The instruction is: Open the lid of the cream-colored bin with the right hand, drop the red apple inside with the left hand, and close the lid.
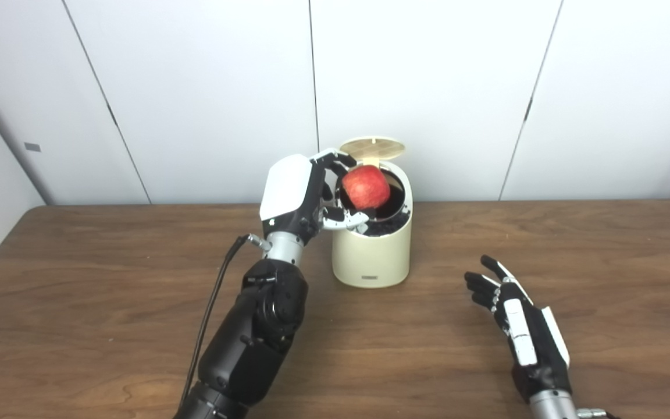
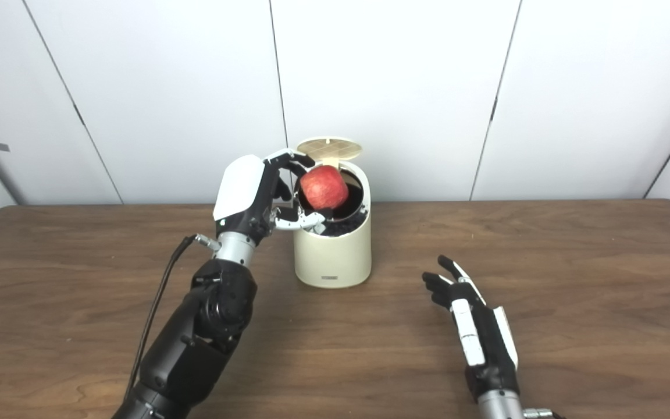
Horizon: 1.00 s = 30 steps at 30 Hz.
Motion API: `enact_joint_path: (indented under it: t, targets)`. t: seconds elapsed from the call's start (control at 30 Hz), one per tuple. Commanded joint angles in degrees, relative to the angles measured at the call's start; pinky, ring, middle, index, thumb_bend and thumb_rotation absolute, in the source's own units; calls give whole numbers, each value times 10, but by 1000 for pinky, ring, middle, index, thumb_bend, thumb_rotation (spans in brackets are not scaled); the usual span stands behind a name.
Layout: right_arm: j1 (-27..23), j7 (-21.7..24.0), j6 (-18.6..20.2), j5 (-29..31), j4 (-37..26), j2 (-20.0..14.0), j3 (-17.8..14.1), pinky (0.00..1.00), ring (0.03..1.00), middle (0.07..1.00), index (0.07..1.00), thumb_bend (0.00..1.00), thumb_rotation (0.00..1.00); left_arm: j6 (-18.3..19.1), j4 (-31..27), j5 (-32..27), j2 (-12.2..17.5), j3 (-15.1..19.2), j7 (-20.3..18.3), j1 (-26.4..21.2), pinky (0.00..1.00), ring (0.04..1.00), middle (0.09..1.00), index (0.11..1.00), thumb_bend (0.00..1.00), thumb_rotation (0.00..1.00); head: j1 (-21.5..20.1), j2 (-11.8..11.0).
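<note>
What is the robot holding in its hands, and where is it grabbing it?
The left hand holds the round red apple by its sides, fingers above and thumb below, over the open cream-colored bin. The right hand holds nothing.

Not much to read here, honestly. The cream-colored bin [image 1: 371,251] has a small grey mark or label low on its front, near the base, a bit below the middle of the frame, but it's way too tiny and blurry to make out any letters. There's also a little grey tag [image 1: 32,146] on the wall panel at the far left of the frame, and that looks blank or unreadable too.
</note>
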Motion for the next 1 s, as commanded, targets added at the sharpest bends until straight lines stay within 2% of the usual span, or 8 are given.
enact_joint_path:
  t: [0.0,0.07,0.23,0.33,0.43,0.57,0.7,0.97]
  targets:
    - [-15,1,-20,-4,-7,0,2,805,809,779,876,527,984,-10,-1,3,-6,-10,-11,-15,522,636,722,674,1000,0,-1,0]
    - [-15,0,-18,-7,-8,0,3,796,805,779,878,551,981,-11,1,2,-7,-12,-11,-15,587,692,742,692,1000,10,-1,1]
    - [-14,3,-15,0,-12,2,2,808,811,779,874,548,972,-16,4,-1,-10,-14,-9,-14,608,716,763,718,1000,36,-1,2]
    - [-14,1,-16,-3,-12,1,2,810,811,780,872,539,971,-17,7,-6,-11,-12,-9,-15,611,720,769,726,1000,90,-1,2]
    - [-13,1,-13,-7,-14,0,3,806,807,781,873,549,985,-13,7,-14,-12,-9,-13,-14,621,728,774,728,995,186,-1,3]
    - [-13,0,-7,-9,-19,1,2,789,802,776,871,537,954,-1,2,-16,-12,-8,-20,-11,618,733,777,732,931,284,-1,3]
    - [-14,0,-5,-7,-18,1,1,783,801,775,872,528,914,-4,2,-15,-13,-7,-17,-9,582,705,759,717,869,299,0,4]
    - [-13,-1,-7,-14,-16,-1,1,776,801,775,874,548,914,-9,-1,-23,-11,-4,-22,-5,599,721,758,708,764,422,0,6]
